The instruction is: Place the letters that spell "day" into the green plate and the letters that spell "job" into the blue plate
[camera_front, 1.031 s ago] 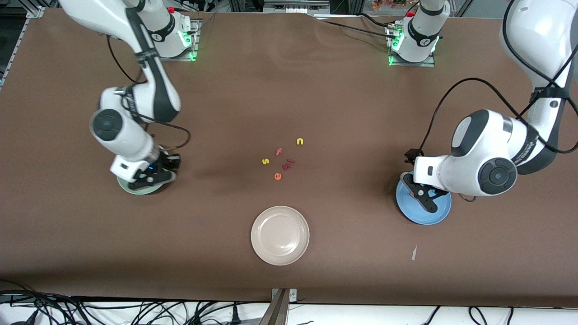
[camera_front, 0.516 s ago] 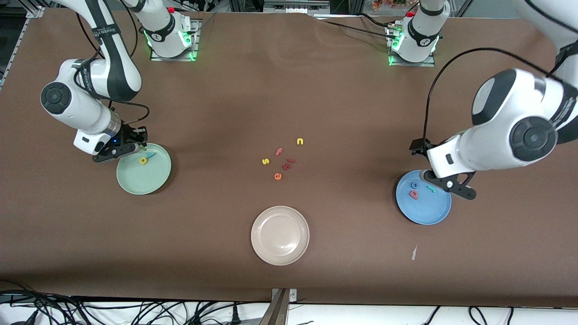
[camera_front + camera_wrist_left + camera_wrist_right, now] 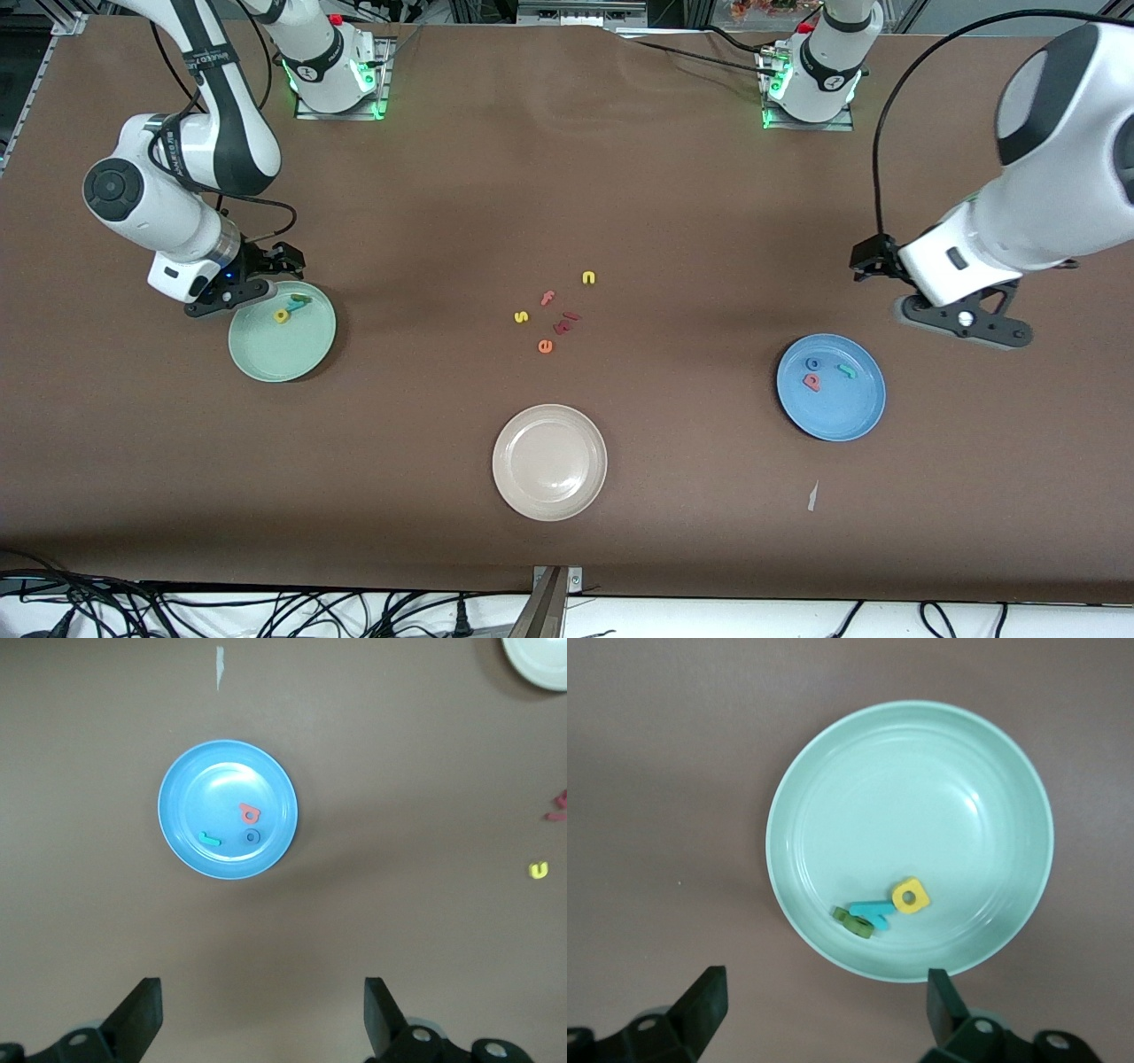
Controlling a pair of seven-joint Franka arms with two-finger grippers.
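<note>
The green plate [image 3: 282,330] sits toward the right arm's end of the table, and all three of its letters lie in it, bunched near the rim closest to the robots: the yellow "a" [image 3: 910,896], the teal "y" [image 3: 871,908] touching it, and the dark green "d" [image 3: 853,921] pressed against the "y". The blue plate [image 3: 831,386] lies toward the left arm's end and holds the salmon-red "b" [image 3: 811,382], the blue "o" [image 3: 812,363] just beside it, and the teal "j" [image 3: 847,370] a little apart from both.

A beige plate [image 3: 549,462] rests between the two, nearer the front camera, with nothing in it. In the middle of the table, farther from the camera than that plate, a loose scatter remains — a yellow "n" [image 3: 588,277], a yellow "s" [image 3: 521,316], a red "f" [image 3: 547,298], an orange "e" [image 3: 545,346] and some dark red pieces [image 3: 565,321] I cannot read. A small white scrap [image 3: 812,496] lies near the blue plate.

The right gripper [image 3: 266,279] hangs over the green plate's rim, fingers spread, gripping nothing. The left gripper [image 3: 966,321] is up over bare table beside the blue plate — also spread wide and carrying nothing.
</note>
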